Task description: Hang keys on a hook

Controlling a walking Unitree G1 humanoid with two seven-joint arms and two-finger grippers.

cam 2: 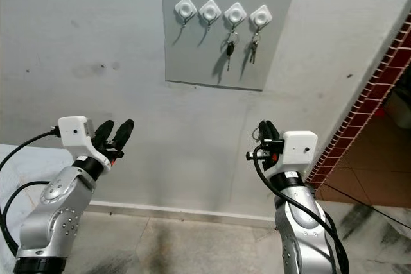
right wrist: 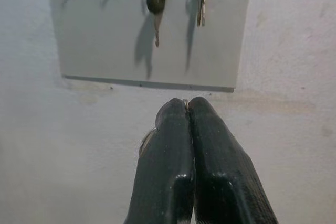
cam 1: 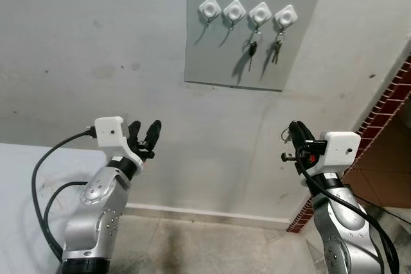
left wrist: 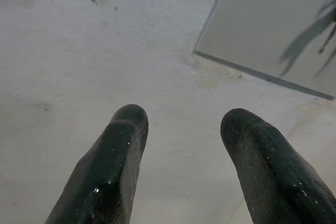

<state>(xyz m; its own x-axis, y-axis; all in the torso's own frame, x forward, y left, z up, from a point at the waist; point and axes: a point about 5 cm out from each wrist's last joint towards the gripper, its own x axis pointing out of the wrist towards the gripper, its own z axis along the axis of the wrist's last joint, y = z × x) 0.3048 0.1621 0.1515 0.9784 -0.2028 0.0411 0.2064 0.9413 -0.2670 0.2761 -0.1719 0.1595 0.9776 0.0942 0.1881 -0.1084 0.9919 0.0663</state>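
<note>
A grey board (cam 1: pixel 218 62) on the wall carries a row of white hooks. The two left hooks (cam 1: pixel 209 9) (cam 1: pixel 234 11) are bare. A black-headed key (cam 1: pixel 252 49) and a silver bunch of keys (cam 1: pixel 277 49) hang from the two right hooks. My right gripper (cam 1: pixel 297 131) is raised below and to the right of the board, well short of it, shut on a thin metal key ring (cam 1: pixel 285 135) that sticks out beside its fingers (right wrist: pixel 173 129). My left gripper (cam 1: pixel 144 129) is raised at the lower left, open and holding nothing, its fingers (left wrist: pixel 123 145) pointing at the wall.
A red brick-tiled wall edge (cam 1: pixel 385 107) runs down the right side, beside an opening with brown floor tiles. A white surface (cam 1: pixel 19 190) lies at the lower left. Grey floor (cam 1: pixel 192 248) meets the wall at a pale baseboard.
</note>
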